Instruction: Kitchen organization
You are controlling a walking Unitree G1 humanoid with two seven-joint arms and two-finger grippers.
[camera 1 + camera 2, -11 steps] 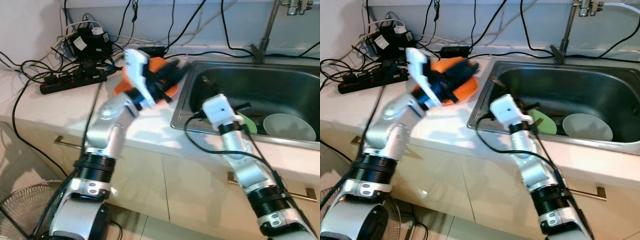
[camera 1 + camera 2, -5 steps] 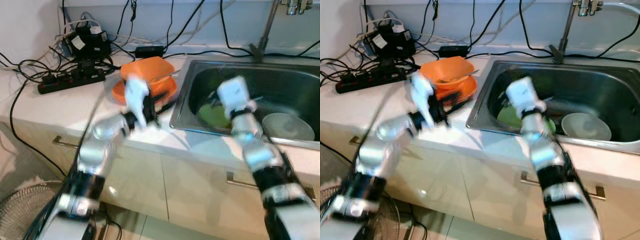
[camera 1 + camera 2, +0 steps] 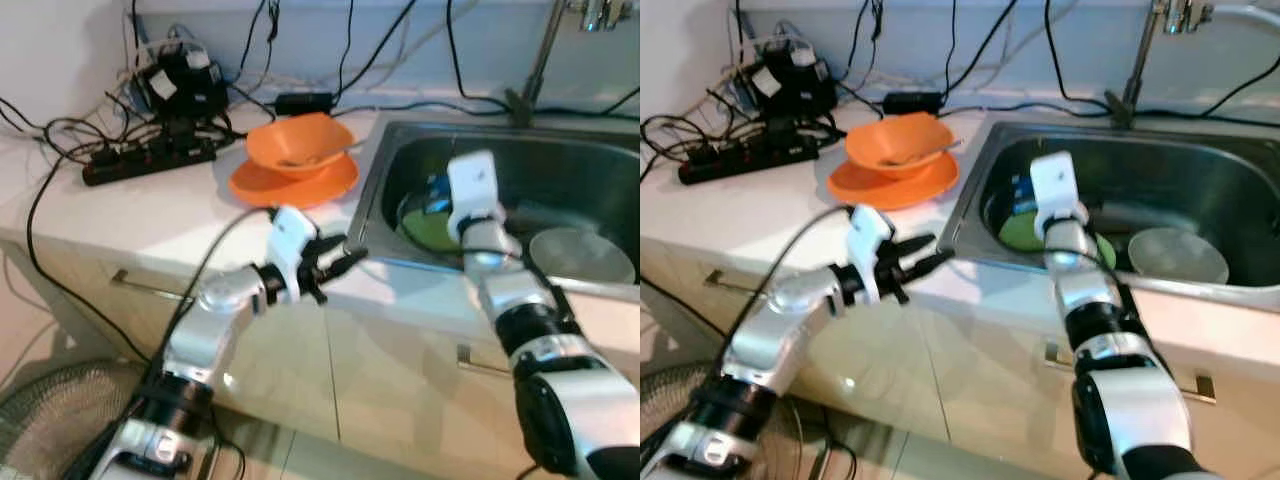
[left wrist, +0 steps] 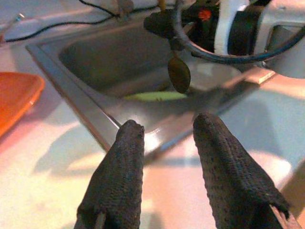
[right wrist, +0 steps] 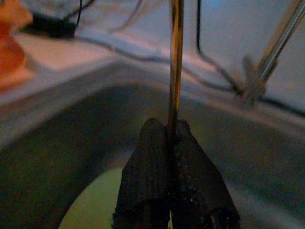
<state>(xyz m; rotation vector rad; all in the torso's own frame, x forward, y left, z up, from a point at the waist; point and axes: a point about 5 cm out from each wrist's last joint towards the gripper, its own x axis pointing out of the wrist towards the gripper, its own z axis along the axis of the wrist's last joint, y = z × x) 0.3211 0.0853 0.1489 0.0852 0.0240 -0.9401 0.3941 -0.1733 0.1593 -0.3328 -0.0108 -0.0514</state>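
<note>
Since a second ago the left gripper (image 3: 345, 262) has dropped from over the orange dishes to the counter's front edge, and the right gripper (image 5: 171, 143) has moved over the sink (image 3: 600, 150).

Eye views: ahead of the left gripper's spread, empty fingers sit an orange bowl (image 3: 298, 146) on an orange plate (image 3: 292, 184). Below the right gripper lies a green plate (image 3: 430, 228), a white bowl (image 3: 582, 255) beside it.

Left wrist view: the fingers (image 4: 116, 171) stand parted, holding nothing, the sink rim beyond them.

Right wrist view: the fingers are pinched tight on a spoon (image 5: 176, 57) handle that stands upright between the tips, faucet (image 5: 267, 62) beyond.
</note>
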